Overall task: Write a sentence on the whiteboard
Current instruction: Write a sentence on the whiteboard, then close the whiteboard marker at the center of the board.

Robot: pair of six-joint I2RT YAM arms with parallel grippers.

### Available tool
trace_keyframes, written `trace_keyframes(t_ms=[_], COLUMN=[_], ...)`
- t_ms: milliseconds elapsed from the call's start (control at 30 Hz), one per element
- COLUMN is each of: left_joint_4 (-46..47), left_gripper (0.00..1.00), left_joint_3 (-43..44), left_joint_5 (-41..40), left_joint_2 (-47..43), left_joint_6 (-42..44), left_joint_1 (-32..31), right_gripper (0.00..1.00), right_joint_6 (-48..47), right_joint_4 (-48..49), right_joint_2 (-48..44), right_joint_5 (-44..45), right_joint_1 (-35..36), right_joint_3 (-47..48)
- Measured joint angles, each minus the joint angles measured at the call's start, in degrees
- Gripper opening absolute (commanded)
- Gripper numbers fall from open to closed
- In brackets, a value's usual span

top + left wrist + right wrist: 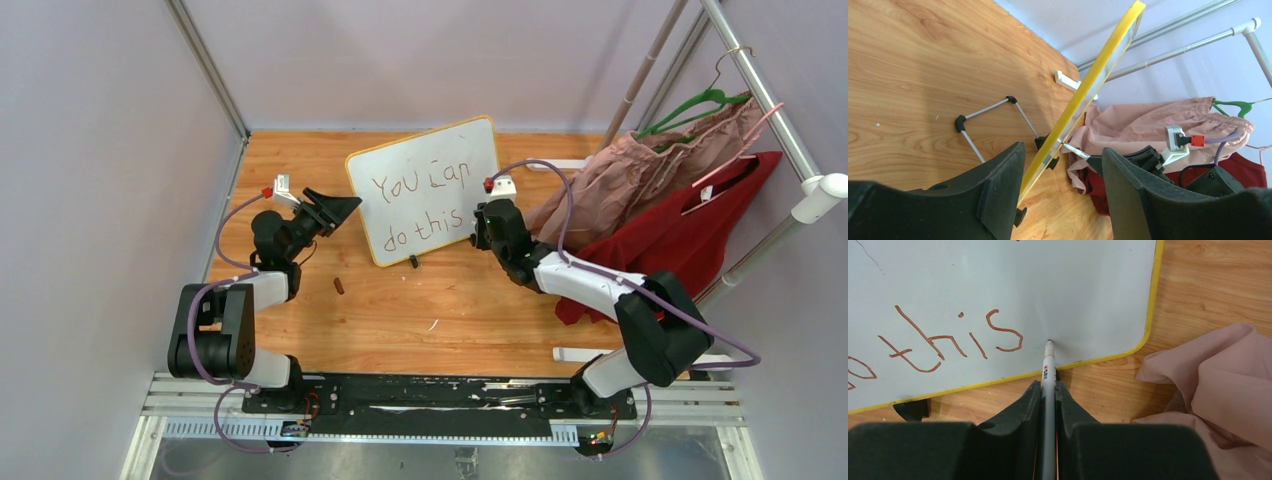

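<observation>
The whiteboard (432, 150) stands tilted at the table's middle on its black feet. The sentence (432, 226) reads "You can do this" in two lines of reddish-brown marker. My right gripper (478, 228) is shut on a grey-white marker (1049, 371). The marker's tip touches the board (1083, 285) just right of the word "this" (948, 342). My left gripper (343, 207) is open, its jaws on either side of the board's yellow left edge (1093, 80). Whether a finger (993, 195) touches the edge I cannot tell. The marker tip (1074, 149) also shows there.
A pink garment (640, 165) and a red one (690, 230) hang on a clothes rack (770, 110) at the right, close to my right arm. A small brown cap (340, 286) and a white strip (590, 354) lie on the wood. The wire stand (988, 107) props the board from behind.
</observation>
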Motion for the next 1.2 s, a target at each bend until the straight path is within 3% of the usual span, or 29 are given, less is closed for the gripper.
trace_keyframes(t_ms=[500, 800, 933, 1067, 1200], left_joint_4=[-0.3, -7.2, -17.2, -34.4, -52.4], left_gripper=[0.63, 0.67, 0.69, 0.71, 0.81], left_joint_3=[0.0, 0.0, 0.9, 5.5, 10.7], left_joint_5=[0.0, -2.4, -5.3, -10.7, -18.6], left_joint_2=[-0.6, -4.2, -8.4, -14.5, -22.0], left_joint_6=[0.0, 2.8, 6.1, 11.6, 17.5], left_joint_1=[0.0, 0.0, 0.0, 0.0, 0.0], right_gripper=[0.00, 0.00, 0.00, 0.00, 0.00], right_joint_6=[0.0, 1.1, 1.1, 0.6, 0.0], right_joint_4=[-1.2, -10.3, -15.0, -19.2, -21.2], right_joint_2=[-1.4, -16.2, -22.5, -27.6, -32.7], right_joint_5=[-0.5, -3.9, -7.5, -12.6, -17.3], right_joint_1=[-0.2, -0.1, 0.4, 1.0, 1.5], right_joint_3=[0.0, 0.0, 0.0, 0.0, -1.0])
